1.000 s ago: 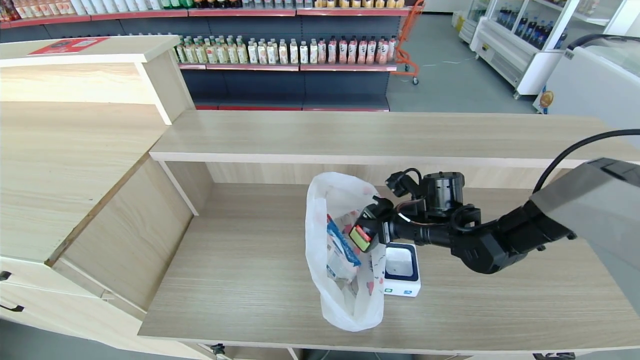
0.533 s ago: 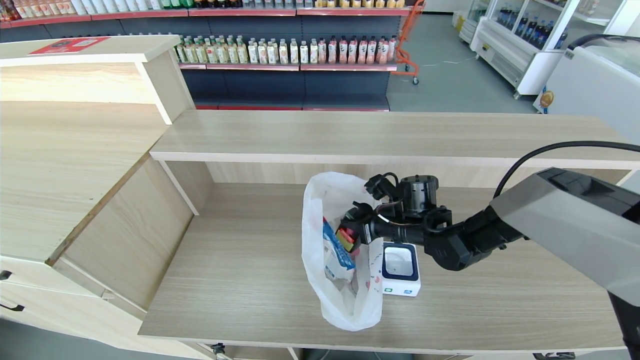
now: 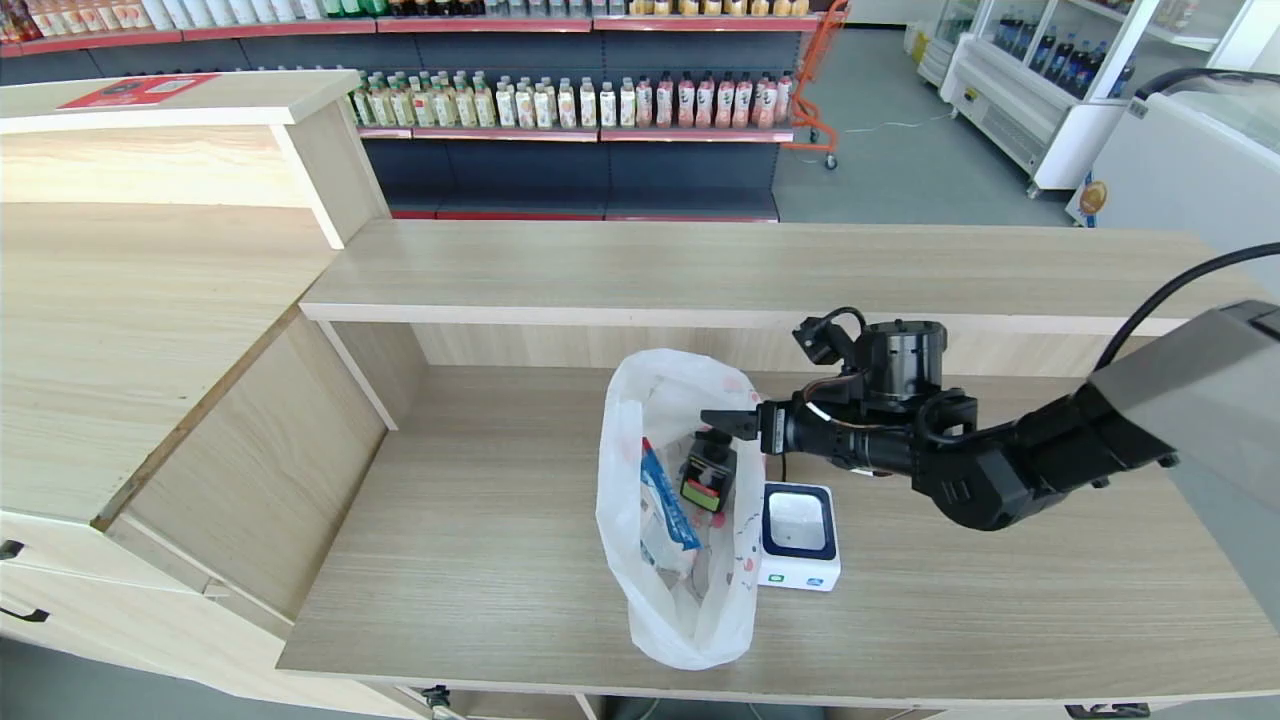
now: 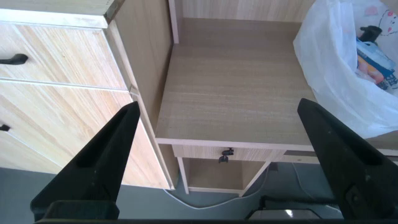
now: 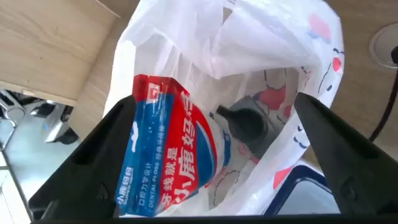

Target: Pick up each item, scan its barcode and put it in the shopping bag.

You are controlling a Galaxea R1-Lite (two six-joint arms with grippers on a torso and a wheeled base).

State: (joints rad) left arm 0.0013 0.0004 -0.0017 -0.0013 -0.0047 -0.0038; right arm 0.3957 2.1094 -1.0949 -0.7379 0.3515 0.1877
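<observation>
A white plastic shopping bag (image 3: 680, 600) stands open on the counter, seen from above in the right wrist view (image 5: 186, 56). Inside it lie a blue, red and white packet (image 3: 665, 505) (image 5: 168, 155) and a small dark item with a green and red label (image 3: 708, 478) (image 5: 245, 121). My right gripper (image 3: 722, 425) (image 5: 216, 99) hovers just above the bag's mouth, open, with nothing between its fingers. My left gripper (image 4: 217, 106) is open and holds nothing, high above the counter's front edge, with the bag (image 4: 336, 74) off to one side.
A white and blue barcode scanner (image 3: 798, 535) sits on the counter, touching the bag's right side. A raised wooden shelf (image 3: 760, 270) runs behind the bag. Cabinet drawers (image 4: 56, 93) stand to the left. The counter (image 3: 480, 540) left of the bag is bare.
The right gripper carried the labelled item over the bag, opened and let it go. The item now sits inside the bag, and the gripper has drawn back slightly up and right.
</observation>
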